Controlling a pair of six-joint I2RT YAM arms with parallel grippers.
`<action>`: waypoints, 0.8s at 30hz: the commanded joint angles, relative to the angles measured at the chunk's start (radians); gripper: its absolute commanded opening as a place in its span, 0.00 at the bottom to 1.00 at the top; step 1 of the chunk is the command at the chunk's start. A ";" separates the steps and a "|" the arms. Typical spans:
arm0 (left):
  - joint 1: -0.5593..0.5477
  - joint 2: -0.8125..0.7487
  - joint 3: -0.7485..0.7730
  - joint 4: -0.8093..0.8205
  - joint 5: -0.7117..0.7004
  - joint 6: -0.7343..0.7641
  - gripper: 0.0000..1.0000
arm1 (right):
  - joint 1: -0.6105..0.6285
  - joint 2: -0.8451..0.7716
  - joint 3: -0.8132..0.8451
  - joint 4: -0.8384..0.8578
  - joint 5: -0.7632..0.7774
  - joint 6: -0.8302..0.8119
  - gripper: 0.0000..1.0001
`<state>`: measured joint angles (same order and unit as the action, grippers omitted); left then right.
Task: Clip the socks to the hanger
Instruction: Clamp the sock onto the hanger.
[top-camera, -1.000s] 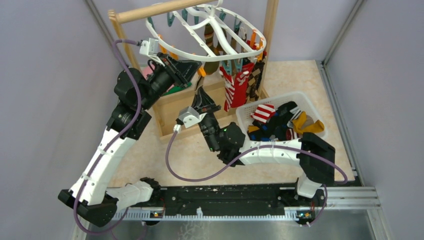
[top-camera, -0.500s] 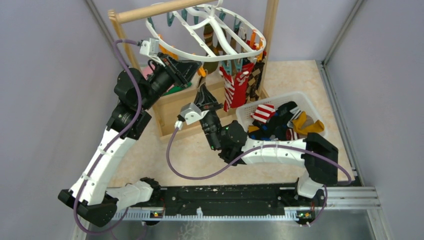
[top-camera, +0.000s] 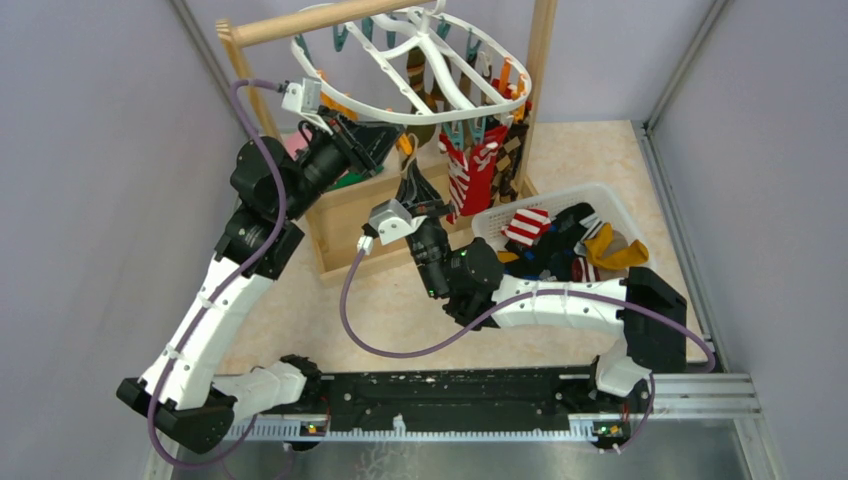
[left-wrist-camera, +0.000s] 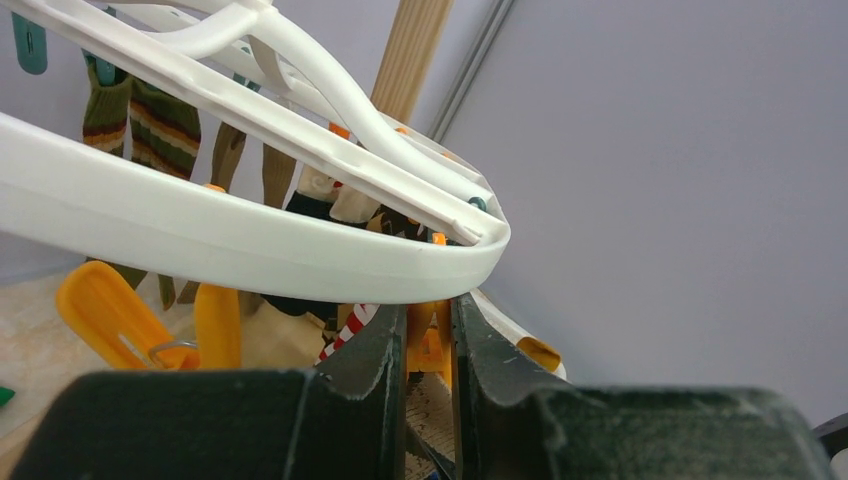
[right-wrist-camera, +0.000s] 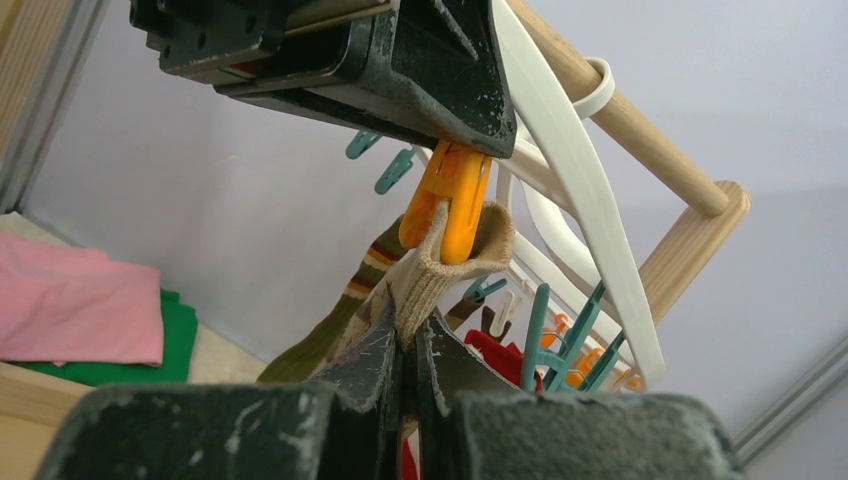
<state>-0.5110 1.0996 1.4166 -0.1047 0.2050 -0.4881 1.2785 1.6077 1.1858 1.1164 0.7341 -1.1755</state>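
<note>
The beige sock (right-wrist-camera: 440, 262) stands upright at the centre of the right wrist view, cuff up. Its long axis runs down into the right gripper (right-wrist-camera: 410, 340), which is clamped on it. The cuff's edge sits at the lower tips of the orange clip (right-wrist-camera: 452, 195) just above. The left gripper (left-wrist-camera: 430, 320) squeezes that clip under the hanger (left-wrist-camera: 200, 235) rim.

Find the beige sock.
Right wrist view, centre: the beige sock is pinched by the right gripper, its cuff at the orange clip that the left gripper grips under the hanger rim.
</note>
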 joint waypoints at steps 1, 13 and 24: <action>-0.004 -0.006 -0.014 0.051 0.018 0.020 0.06 | -0.013 -0.020 0.031 0.038 0.007 -0.004 0.00; -0.004 -0.008 -0.034 0.077 0.037 0.040 0.07 | -0.013 -0.003 0.061 0.069 0.007 -0.004 0.00; -0.004 -0.027 -0.039 0.088 0.037 0.023 0.40 | -0.013 -0.004 0.054 0.064 0.014 0.005 0.00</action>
<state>-0.5117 1.0954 1.3846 -0.0586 0.2298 -0.4644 1.2785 1.6093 1.1942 1.1362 0.7410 -1.1835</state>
